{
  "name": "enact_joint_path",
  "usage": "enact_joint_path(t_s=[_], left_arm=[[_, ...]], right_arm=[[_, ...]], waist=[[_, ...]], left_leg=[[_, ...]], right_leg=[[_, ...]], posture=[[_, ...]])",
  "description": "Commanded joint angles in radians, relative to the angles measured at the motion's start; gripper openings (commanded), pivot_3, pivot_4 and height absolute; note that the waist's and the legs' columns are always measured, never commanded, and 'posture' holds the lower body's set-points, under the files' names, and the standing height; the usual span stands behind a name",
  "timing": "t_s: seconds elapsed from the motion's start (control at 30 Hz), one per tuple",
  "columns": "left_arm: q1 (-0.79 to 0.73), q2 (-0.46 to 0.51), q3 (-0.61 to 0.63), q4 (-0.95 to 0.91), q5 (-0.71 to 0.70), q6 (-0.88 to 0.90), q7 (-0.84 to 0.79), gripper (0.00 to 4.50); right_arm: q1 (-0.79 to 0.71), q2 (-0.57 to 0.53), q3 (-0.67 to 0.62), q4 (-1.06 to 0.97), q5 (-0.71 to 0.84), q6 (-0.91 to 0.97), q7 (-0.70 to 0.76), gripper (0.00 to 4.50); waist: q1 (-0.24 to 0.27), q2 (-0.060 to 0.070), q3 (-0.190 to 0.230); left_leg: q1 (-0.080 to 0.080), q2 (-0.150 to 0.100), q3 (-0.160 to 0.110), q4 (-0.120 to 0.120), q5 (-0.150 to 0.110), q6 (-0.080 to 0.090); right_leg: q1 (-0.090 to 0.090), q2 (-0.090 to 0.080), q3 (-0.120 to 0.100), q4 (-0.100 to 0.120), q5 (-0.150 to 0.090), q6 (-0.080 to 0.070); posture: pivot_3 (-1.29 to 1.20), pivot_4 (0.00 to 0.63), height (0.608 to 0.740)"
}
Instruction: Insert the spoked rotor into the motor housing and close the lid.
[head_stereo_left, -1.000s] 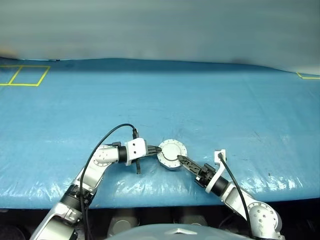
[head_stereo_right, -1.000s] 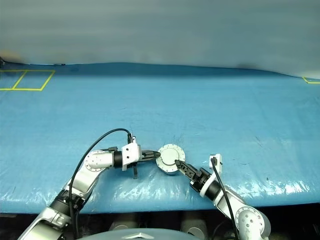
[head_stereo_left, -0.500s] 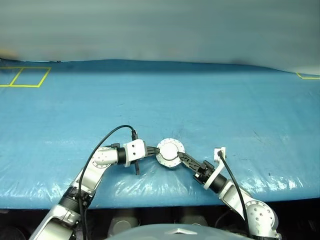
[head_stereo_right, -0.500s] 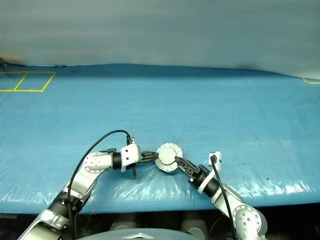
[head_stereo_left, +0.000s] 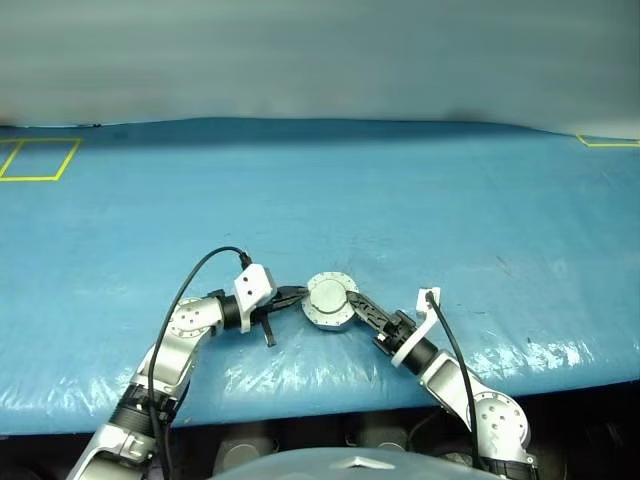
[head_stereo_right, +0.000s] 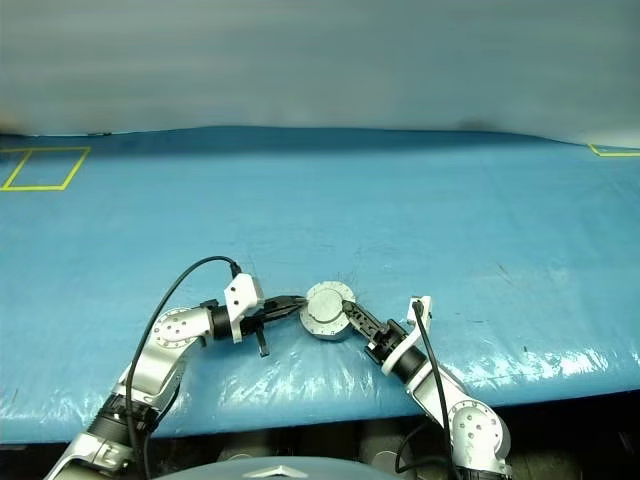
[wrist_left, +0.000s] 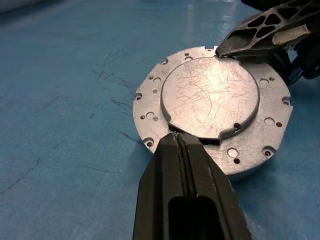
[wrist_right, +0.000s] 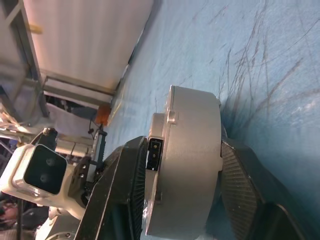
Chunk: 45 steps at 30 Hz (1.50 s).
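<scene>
The motor housing (head_stereo_left: 330, 301) is a round grey puck on the blue sheet, near the front edge. Its lid (wrist_left: 210, 97) lies flat on top, a scratched disc inside a flange with small holes. My right gripper (head_stereo_left: 347, 302) holds the housing (wrist_right: 192, 165) by its rim, one black finger (wrist_right: 125, 200) on top and the other underneath. My left gripper (wrist_left: 178, 138) is shut with nothing in it, and its tips (head_stereo_left: 300, 296) touch the lid's rim on the side opposite the right gripper. The spoked rotor is hidden.
The blue sheet (head_stereo_left: 320, 190) covers the whole table. Its front edge (head_stereo_left: 300, 395) runs just behind both wrists. Yellow tape marks sit at the far left (head_stereo_left: 40, 160) and far right (head_stereo_left: 605, 141) corners.
The whole view has shifted a little. My left wrist has rolled and drawn slightly left, its tips staying at the lid's rim. The right gripper's fingers have closed slightly around the housing.
</scene>
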Motion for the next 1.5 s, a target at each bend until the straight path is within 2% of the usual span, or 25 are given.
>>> enact_joint_path(t_s=[0.03, 0.23, 0.3, 0.33, 0.57, 0.77, 0.83, 0.93, 1.07, 1.13, 1.23, 1.4, 1.5], left_arm=[[-0.005, 0.02, 0.077, -0.053, -0.078, 0.037, -0.013, 0.0], [0.003, 0.005, 0.159, -0.102, -0.16, 0.104, 0.035, 0.0], [0.011, 0.002, 0.153, -0.113, -0.15, 0.106, 0.046, 0.0], [0.018, -0.002, 0.146, -0.119, -0.146, 0.113, 0.05, 0.0], [0.048, -0.029, 0.108, -0.112, -0.119, 0.102, 0.053, 0.0], [0.044, -0.047, 0.131, -0.104, -0.14, 0.1, 0.058, 0.0], [0.039, -0.066, 0.177, -0.113, -0.21, 0.126, 0.058, 0.0], [0.043, -0.098, 0.251, -0.15, -0.372, 0.217, 0.053, 0.0], [0.078, -0.118, 0.328, -0.203, -0.592, 0.422, 0.113, 0.0], [0.108, -0.122, 0.355, -0.228, -0.705, 0.525, 0.143, 0.0], [0.173, -0.123, 0.363, -0.254, -0.797, 0.639, 0.184, 0.0], [0.226, -0.206, 0.438, -0.242, -1.025, 0.723, 0.25, 0.0], [0.251, -0.233, 0.447, -0.24, -1.067, 0.743, 0.278, 0.59]], right_arm=[[0.0, 0.006, 0.002, 0.055, -0.023, 0.005, -0.032, 1.74], [-0.006, 0.041, -0.024, 0.067, 0.017, -0.01, -0.019, 1.71], [-0.012, 0.052, -0.036, 0.078, 0.031, -0.008, -0.035, 1.59], [-0.016, 0.058, -0.039, 0.081, 0.032, -0.013, -0.041, 1.34], [-0.036, 0.077, -0.038, 0.098, 0.013, -0.026, -0.072, 1.22], [-0.029, 0.078, -0.044, 0.071, 0.03, -0.028, -0.07, 1.22], [-0.038, 0.082, -0.059, 0.072, 0.046, -0.031, -0.079, 1.22], [-0.061, 0.109, -0.09, 0.054, 0.154, -0.014, -0.074, 1.22], [-0.107, 0.153, -0.121, 0.076, 0.265, -0.011, -0.115, 1.22], [-0.121, 0.163, -0.114, 0.068, 0.304, 0.0, -0.127, 1.22], [-0.149, 0.167, -0.089, 0.05, 0.345, 0.01, -0.121, 1.22], [-0.18, 0.159, -0.047, 0.024, 0.379, 0.011, -0.119, 1.22], [-0.202, 0.149, -0.029, 0.017, 0.39, 0.006, -0.136, 1.22]], waist=[[-0.001, 0.0, 0.0], [-0.001, -0.001, 0.001], [0.0, -0.002, 0.002], [0.0, -0.003, 0.002], [0.0, -0.004, 0.002], [-0.001, -0.004, 0.002], [-0.001, -0.004, 0.002], [0.0, -0.004, 0.003], [-0.001, -0.003, 0.006], [-0.001, -0.001, 0.008], [-0.001, -0.001, 0.012], [0.001, -0.002, 0.016], [0.001, -0.003, 0.017]], left_leg=[[0.0, 0.0, 0.0, 0.0, 0.0, 0.0], [0.001, 0.0, 0.001, -0.001, 0.0, 0.0], [0.001, -0.001, 0.001, -0.001, 0.0, 0.0], [0.001, -0.001, 0.001, -0.001, 0.0, 0.0], [0.002, 0.0, 0.002, -0.001, 0.0, -0.001], [0.003, 0.0, 0.001, -0.001, 0.001, -0.002], [0.002, 0.0, 0.001, -0.001, 0.001, -0.002], [0.001, 0.0, 0.001, -0.001, 0.001, -0.002], [-0.002, -0.001, 0.002, -0.001, 0.001, -0.002], [-0.003, -0.001, 0.002, -0.001, 0.001, -0.001], [-0.004, -0.001, 0.002, -0.001, 0.0, 0.0], [-0.004, -0.001, 0.001, -0.001, 0.0, -0.001], [-0.003, -0.001, 0.0, -0.001, 0.0, -0.001]], right_leg=[[0.0, 0.0, 0.0, 0.0, 0.0, 0.0], [0.0, 0.004, 0.001, 0.0, 0.0, 0.001], [0.0, 0.004, 0.001, 0.0, 0.0, 0.001], [0.0, 0.004, 0.001, 0.0, 0.0, 0.001], [-0.001, 0.003, 0.002, -0.001, 0.001, -0.001], [-0.001, 0.001, 0.002, -0.001, 0.001, -0.001], [-0.001, 0.001, 0.002, -0.001, 0.002, -0.002], [0.0, 0.001, 0.002, -0.001, 0.002, -0.002], [0.0, 0.004, 0.002, -0.001, 0.002, -0.001], [0.0, 0.005, 0.003, -0.001, 0.002, -0.001], [-0.001, 0.007, 0.005, -0.001, 0.002, 0.001], [0.0, 0.009, 0.006, -0.001, 0.001, 0.001], [0.0, 0.009, 0.006, -0.001, 0.001, 0.001]], posture=[[0.0, 0.15, 0.74], [0.0, 0.15, 0.74], [0.0, 0.15, 0.74], [0.0, 0.15, 0.74], [0.0, 0.15, 0.74], [0.0, 0.15, 0.74], [0.0, 0.15, 0.74], [0.0, 0.15, 0.74], [0.0, 0.15, 0.74], [0.0, 0.15, 0.74], [0.0, 0.15, 0.74], [0.0, 0.15, 0.74], [0.0, 0.15, 0.74]])
